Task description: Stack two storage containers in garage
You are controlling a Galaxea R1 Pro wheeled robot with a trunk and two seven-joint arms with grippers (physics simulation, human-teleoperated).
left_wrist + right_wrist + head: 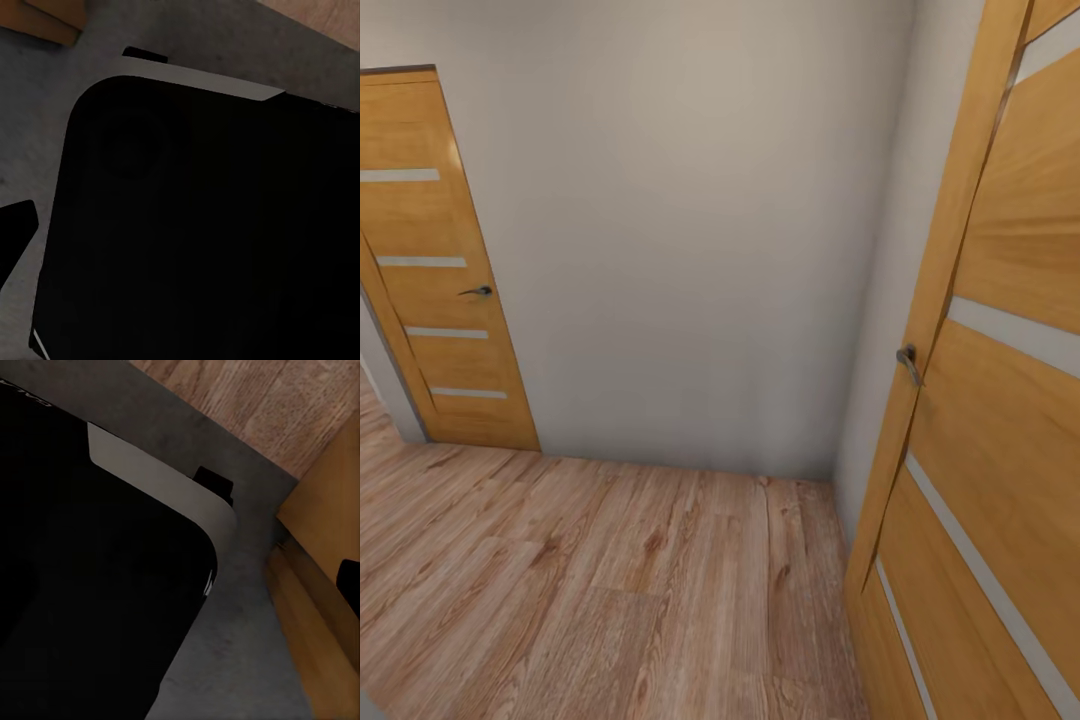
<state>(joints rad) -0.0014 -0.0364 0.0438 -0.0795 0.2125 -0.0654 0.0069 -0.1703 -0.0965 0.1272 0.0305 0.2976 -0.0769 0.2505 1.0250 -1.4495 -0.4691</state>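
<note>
The robot faced a blank grey wall [690, 230] in a corner of plank floor [590, 590], a slatted door [435, 270] ahead at left and another door [1000, 400] close at right. Neither bin was in sight, so their whereabouts, heading and long axis could not be told. Both wrist views looked down past the robot's dark base [217, 225] onto floor, and whether either tool was open or closed could not be told. The step appeared to be travel; turning wide of the near door's edge and handle [908, 362] seemed wise.
</note>
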